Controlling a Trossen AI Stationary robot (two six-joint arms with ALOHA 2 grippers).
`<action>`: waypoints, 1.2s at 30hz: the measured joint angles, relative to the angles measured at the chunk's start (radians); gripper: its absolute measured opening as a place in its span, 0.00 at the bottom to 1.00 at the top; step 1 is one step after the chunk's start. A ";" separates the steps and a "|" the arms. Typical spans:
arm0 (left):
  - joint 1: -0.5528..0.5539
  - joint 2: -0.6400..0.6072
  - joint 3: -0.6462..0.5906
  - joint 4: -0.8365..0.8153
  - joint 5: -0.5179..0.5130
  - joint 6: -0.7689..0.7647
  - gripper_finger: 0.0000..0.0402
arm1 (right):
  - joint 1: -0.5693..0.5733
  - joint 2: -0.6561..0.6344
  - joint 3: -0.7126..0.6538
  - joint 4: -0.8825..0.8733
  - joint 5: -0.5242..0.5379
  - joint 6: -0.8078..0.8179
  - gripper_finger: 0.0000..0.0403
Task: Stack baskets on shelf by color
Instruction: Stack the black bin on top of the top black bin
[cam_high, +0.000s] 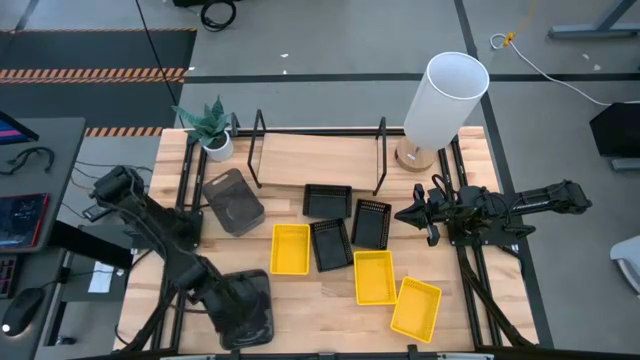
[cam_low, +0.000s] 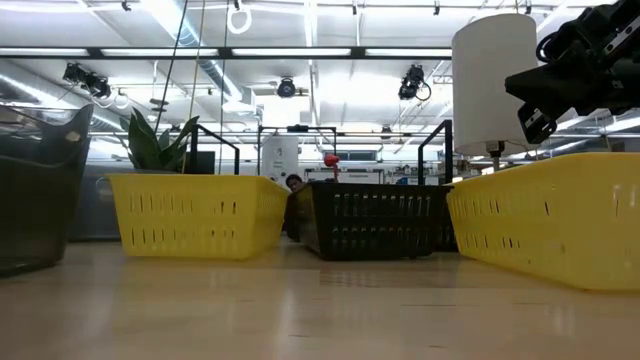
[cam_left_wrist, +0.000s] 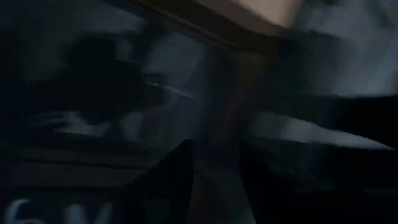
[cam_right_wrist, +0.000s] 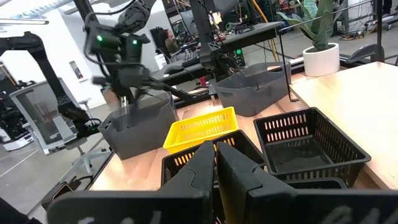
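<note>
A dark grey basket (cam_high: 250, 312) sits on the tabletop near the front left. My left gripper (cam_high: 235, 300) points steeply down over it. In the dim, blurred left wrist view its fingers (cam_left_wrist: 180, 171) show a gap, with a dark strip (cam_left_wrist: 224, 124) ahead of it. A second dark grey basket (cam_high: 232, 202) sits by the shelf (cam_high: 320, 162). Three black baskets (cam_high: 330, 243) and three yellow baskets (cam_high: 290, 248) lie spread over the middle and front right. My right gripper (cam_high: 408, 215) waits shut above the table's right side. My left gripper reaches down from above at the near dark grey basket's wall (cam_right_wrist: 124, 115). Blur and darkness hide whether its fingers touch it. The basket rests with its bottom on the tabletop.
A white cylinder lamp (cam_high: 445, 100) stands at the back right, beside the shelf's right loop. A potted plant (cam_high: 212, 128) stands at the back left. The shelf's board carries no basket. Bare wood shows in front of the yellow baskets.
</note>
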 joint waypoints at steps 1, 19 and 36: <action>0.006 0.005 0.001 -0.038 -0.019 0.013 0.32 | 0.000 0.000 0.000 0.000 0.000 0.000 0.06; 0.198 0.002 0.005 -0.517 -0.332 0.186 0.29 | 0.000 0.000 0.000 0.000 0.000 0.000 0.06; -0.088 -0.098 0.145 -0.246 -0.273 0.184 0.35 | 0.000 0.000 0.000 0.000 0.000 0.000 0.06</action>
